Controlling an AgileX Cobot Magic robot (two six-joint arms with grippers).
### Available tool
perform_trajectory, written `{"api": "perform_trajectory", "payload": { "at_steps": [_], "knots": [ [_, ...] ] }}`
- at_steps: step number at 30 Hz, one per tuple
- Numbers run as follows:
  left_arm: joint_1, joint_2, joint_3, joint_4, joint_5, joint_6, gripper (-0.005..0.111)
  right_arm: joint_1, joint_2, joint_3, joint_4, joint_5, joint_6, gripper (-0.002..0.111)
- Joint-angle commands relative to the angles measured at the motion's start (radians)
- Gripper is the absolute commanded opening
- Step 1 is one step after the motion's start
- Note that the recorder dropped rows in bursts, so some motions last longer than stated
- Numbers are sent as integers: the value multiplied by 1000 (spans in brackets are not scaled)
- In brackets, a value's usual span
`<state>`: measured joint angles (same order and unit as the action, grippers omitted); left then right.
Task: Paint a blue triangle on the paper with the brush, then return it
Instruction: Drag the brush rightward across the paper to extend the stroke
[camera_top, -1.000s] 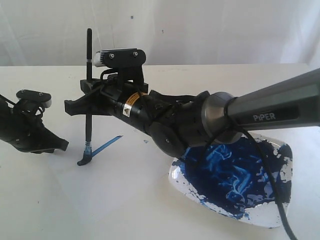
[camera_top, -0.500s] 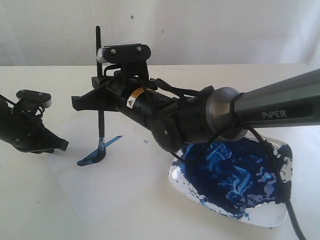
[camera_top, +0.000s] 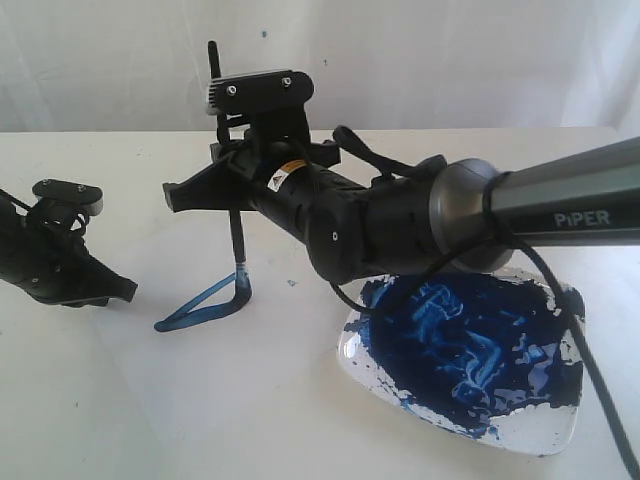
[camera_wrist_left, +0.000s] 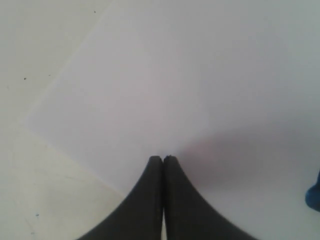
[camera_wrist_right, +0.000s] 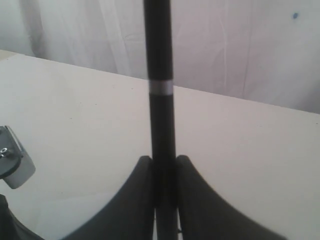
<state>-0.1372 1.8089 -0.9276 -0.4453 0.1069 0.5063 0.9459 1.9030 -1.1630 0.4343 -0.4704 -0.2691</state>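
Observation:
My right gripper (camera_top: 190, 192) reaches across to the left-centre and is shut on the brush (camera_top: 237, 240), holding it upright with its tip on the paper (camera_top: 250, 390). In the right wrist view the black handle of the brush (camera_wrist_right: 160, 100) stands between the fingers of the gripper (camera_wrist_right: 163, 161). The blue triangle (camera_top: 200, 308) lies under the tip still unfinished, as two dark-blue strokes meeting at the left corner. My left gripper (camera_top: 128, 290) rests low at the left, shut and empty. In its wrist view the gripper (camera_wrist_left: 163, 159) sits at the edge of the paper (camera_wrist_left: 165, 85).
A clear paint dish (camera_top: 560, 425) smeared with blue paint sits at the front right, under the right arm. A blue smear (camera_wrist_left: 315, 196) shows at the edge of the left wrist view. White table all round, white curtain behind.
The right gripper has carried the brush to the right across the paper, dragging a new blue stroke from the left corner, below the earlier one. The left gripper has stayed still.

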Motion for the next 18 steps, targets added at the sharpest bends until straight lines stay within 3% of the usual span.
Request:
{"api": "perform_trajectory", "payload": {
  "at_steps": [1, 18],
  "knots": [
    [-5, -3, -3, -6, 13, -3, 0, 0, -10, -2, 98, 5, -102, 0],
    [-5, -3, -3, -6, 13, -3, 0, 0, -28, -2, 292, -1, -314, 0]
  ]
}}
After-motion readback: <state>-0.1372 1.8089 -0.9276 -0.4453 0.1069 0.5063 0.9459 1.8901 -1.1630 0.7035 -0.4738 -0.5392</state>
